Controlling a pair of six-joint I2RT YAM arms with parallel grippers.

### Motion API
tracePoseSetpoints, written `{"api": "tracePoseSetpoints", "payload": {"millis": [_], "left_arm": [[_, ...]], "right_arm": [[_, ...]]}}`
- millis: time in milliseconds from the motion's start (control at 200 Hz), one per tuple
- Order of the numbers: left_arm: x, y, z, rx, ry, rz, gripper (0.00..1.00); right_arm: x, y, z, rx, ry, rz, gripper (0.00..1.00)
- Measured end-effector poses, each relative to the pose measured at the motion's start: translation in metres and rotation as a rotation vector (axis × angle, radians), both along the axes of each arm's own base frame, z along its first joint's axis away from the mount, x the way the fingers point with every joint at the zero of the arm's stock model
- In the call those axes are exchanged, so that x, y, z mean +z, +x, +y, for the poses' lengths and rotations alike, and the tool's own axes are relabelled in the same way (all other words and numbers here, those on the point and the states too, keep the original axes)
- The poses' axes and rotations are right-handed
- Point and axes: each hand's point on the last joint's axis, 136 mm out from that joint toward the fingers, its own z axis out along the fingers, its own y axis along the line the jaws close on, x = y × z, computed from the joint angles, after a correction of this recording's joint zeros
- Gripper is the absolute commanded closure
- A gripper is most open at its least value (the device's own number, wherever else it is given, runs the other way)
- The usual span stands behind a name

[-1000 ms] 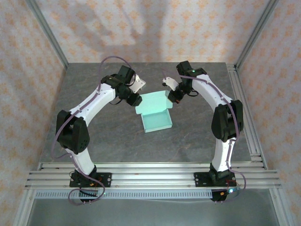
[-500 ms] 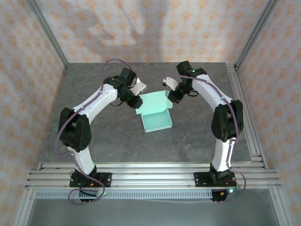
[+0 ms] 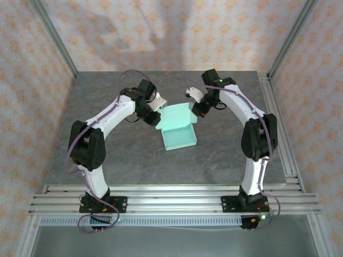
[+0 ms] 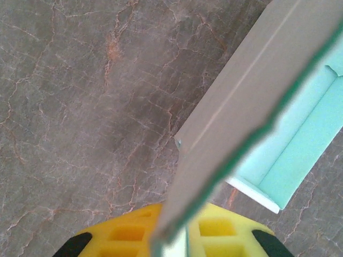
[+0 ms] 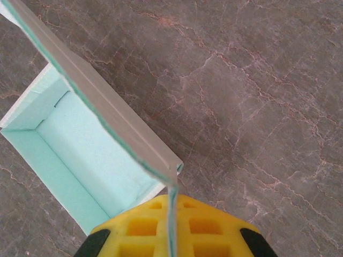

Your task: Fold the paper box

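Pinching paper box [image 3: 179, 136] flaps: left fingers [image 4: 126, 235] closing on one side, right fingers [image 5: 144, 227] clamped other.

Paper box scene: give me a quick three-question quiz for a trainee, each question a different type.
1. True or false: the paper box is fully closed.
2. What does the right gripper pinch? A) a flap of the box B) a cable C) nothing
3. In the top view, on which side of the box is the left gripper?
Key: 1 false; 2 A; 3 the left side.
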Motion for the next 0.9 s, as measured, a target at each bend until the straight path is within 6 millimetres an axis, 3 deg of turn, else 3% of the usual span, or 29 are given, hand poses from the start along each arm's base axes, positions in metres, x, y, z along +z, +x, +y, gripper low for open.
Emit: {"api": "tracePoseSetpoints", "payload": {"millis": [270,405,641,901], "left_arm": [[0.001,-0.003,-0.004,-0.007,-0.024,0.013,0.84],[0.001,-0.003,-0.005,-0.005,-0.03,0.016,0.93],[0.002,-0.003,-0.006,0.002,-0.039,0.021,1.0],[0.006,0.009,-0.009,0.09,-0.064,-0.002,1.0]], "right_arm": [[0.0,0.001,0.0,-0.003,0.002,-0.001,1.0],[0.0,0.001,0.0,-0.005,0.002,0.0,1.0],[0.0,0.001,-0.001,-0.018,-0.001,0.002,1.0],[0.005,0.011,-0.002,-0.175,-0.022,-0.079,1.0]]}}
